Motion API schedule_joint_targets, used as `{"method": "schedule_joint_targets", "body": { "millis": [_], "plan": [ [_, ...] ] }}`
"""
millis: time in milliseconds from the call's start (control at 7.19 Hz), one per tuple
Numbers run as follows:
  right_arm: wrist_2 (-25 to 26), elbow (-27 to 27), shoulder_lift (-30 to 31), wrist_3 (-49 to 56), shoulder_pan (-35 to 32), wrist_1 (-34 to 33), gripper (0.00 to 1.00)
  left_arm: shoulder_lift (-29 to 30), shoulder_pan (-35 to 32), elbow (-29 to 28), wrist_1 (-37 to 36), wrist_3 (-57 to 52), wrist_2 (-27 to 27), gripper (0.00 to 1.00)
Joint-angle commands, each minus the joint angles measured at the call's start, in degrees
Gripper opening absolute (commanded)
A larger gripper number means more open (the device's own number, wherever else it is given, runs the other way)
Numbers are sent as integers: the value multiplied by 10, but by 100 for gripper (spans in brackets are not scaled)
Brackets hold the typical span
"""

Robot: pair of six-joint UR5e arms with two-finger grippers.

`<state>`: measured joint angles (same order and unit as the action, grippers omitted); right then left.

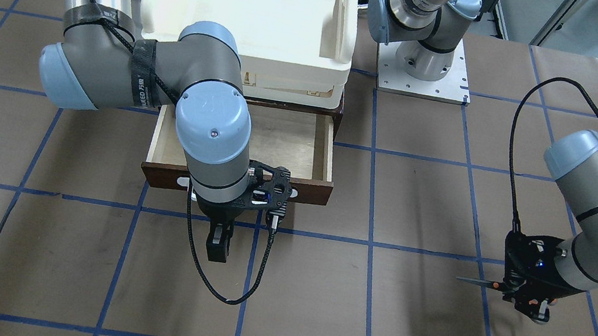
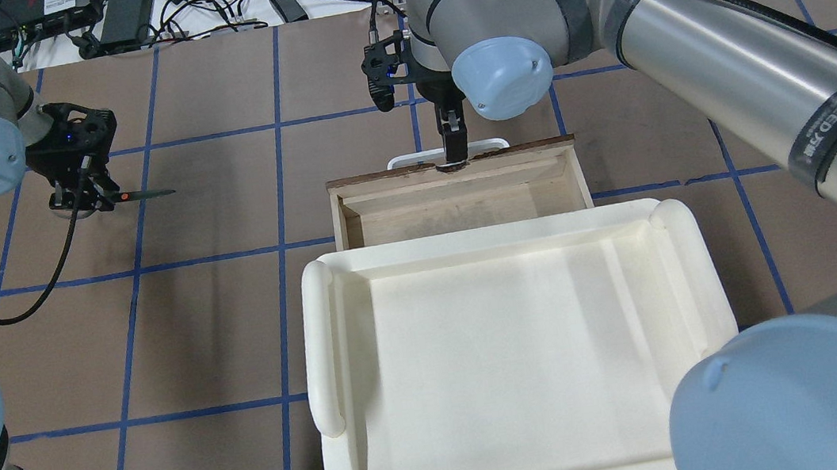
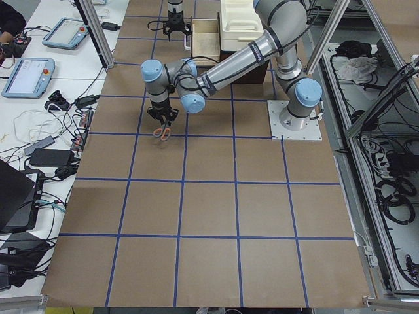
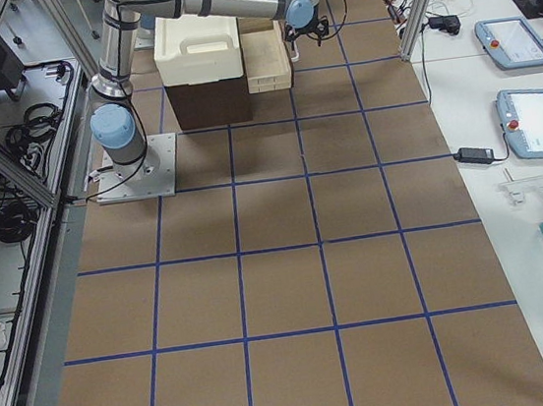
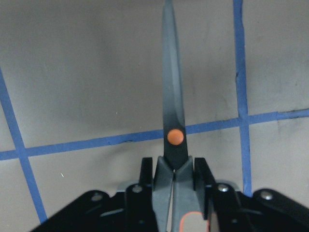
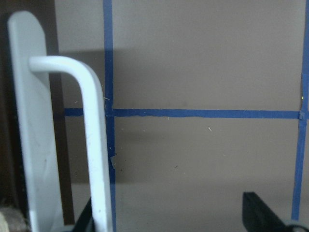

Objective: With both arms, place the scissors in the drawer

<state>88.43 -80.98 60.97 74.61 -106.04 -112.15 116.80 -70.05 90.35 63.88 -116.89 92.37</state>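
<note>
My left gripper [image 2: 85, 198] is shut on the scissors [image 2: 142, 195] at their grey-and-orange handles. It holds them a little above the table, well off to the drawer's side. The dark blades lie level and point toward the drawer; the left wrist view shows the closed blades and orange pivot dot [image 5: 174, 137]. The dark-brown drawer [image 2: 462, 202] is pulled open and its pale floor [image 1: 285, 142] is bare. My right gripper [image 2: 453, 147] is open at the drawer front. The white bar handle [image 6: 94, 140] stands just inside one finger.
The cream plastic bin [image 2: 513, 351] sits on the cabinet above the drawer, behind the open part. The right arm's elbow [image 1: 211, 119] hangs over the drawer's near-left part in the front view. The brown table is marked with blue tape lines [image 1: 370, 244].
</note>
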Motion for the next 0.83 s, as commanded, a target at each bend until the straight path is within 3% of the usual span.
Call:
{"method": "schedule_joint_targets", "body": {
  "millis": [0, 695],
  "plan": [
    [-4, 2, -7, -2, 0, 0, 100, 0, 0, 0, -1, 0, -1, 0],
    [-9, 2, -10, -6, 0, 1, 100, 4, 0, 1, -2, 1, 0, 0]
  ]
}}
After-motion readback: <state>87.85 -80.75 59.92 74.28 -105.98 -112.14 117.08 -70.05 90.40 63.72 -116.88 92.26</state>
